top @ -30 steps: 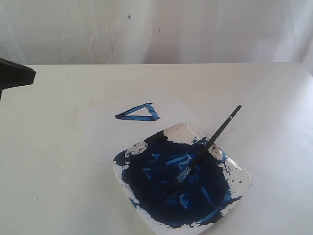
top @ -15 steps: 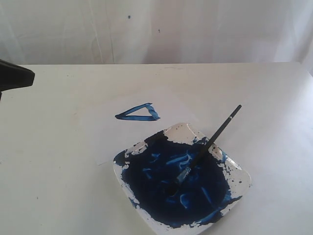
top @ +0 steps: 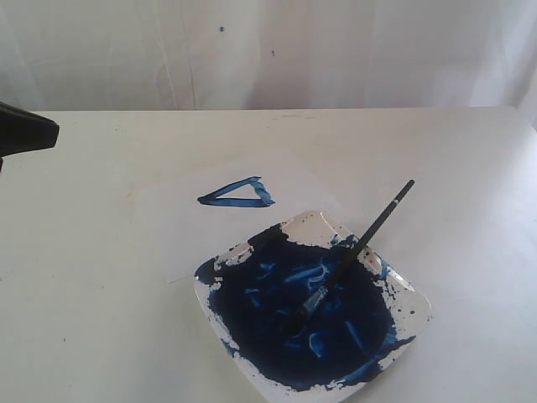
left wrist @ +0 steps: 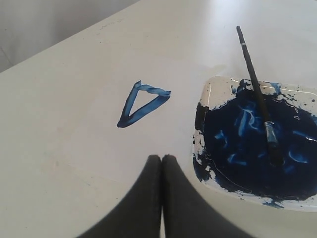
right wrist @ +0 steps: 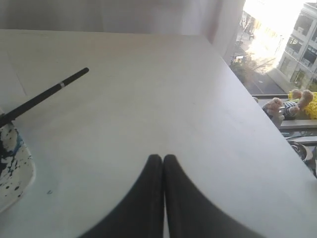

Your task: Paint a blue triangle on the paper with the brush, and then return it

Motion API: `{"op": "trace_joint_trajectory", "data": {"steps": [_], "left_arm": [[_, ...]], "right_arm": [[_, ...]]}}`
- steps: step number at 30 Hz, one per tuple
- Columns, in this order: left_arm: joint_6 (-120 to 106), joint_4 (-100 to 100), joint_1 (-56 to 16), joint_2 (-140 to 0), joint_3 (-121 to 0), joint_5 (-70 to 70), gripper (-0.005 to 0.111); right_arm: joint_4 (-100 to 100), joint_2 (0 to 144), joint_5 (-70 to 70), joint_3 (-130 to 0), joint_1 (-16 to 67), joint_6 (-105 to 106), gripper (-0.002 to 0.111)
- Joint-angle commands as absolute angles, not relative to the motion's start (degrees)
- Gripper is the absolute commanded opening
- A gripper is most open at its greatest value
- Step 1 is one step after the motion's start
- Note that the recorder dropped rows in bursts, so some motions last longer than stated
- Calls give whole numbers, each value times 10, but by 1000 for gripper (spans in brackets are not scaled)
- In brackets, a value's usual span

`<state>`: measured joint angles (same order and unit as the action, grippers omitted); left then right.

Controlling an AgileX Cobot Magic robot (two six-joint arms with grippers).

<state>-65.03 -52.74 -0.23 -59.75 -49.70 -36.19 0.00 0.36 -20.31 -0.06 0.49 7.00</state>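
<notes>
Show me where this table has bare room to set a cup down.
Bare tabletop runs right of the brush to the table's right edge, and along the far side behind the paper. The stretch left of the paper is bare too. Crowded: the near middle, where the paint-covered plate holds the brush.

A square white plate (top: pixel 417 312) sits on the white surface (top: pixel 101 277), well clear of its far edge and a little right of the middle. A pool of dark blue paint (top: pixel 277 319) with paler streaks covers most of the plate, and blue specks dot its bare rim. A white curtain (top: pixel 336 50) hangs behind the far edge. Past the right edge, a window shows sunlit buildings (right wrist: pixel 297 29) and plush toys (right wrist: pixel 292 104) on a ledge.
</notes>
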Motion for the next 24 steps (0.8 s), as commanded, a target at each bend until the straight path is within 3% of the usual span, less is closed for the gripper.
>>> {"op": "trace_joint_trajectory", "data": {"steps": [1, 7, 24], "left_arm": [[-649, -535, -1, -593, -493, -367, 0], [-649, -535, -1, -593, -493, -367, 0], [-649, -535, -1, -593, -493, -366, 0]], "right_arm": [[4, 0, -202, 0, 14, 71, 0], [4, 0, -201, 0, 79, 69, 0], [16, 0, -193, 0, 114, 17, 0]]}}
